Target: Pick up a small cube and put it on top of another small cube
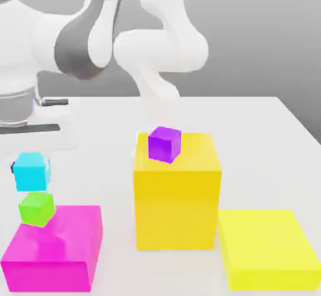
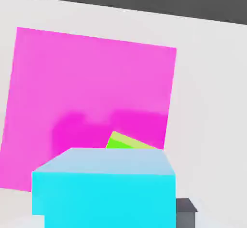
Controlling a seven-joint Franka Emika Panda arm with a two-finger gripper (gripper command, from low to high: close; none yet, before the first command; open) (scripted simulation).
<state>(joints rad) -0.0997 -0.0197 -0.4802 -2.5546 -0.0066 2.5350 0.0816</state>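
The cyan cube (image 1: 31, 170), green cube (image 1: 36, 208) and purple cube (image 1: 165, 143) look like smooth, matt plastic in flat colour. The magenta block (image 1: 53, 251) and the 2 yellow blocks (image 1: 177, 191) (image 1: 266, 249) are equally plain and unglossy. The table (image 1: 263, 138) is a smooth pale matt surface. The arm (image 1: 157, 44) has a white, softly glossy shell.
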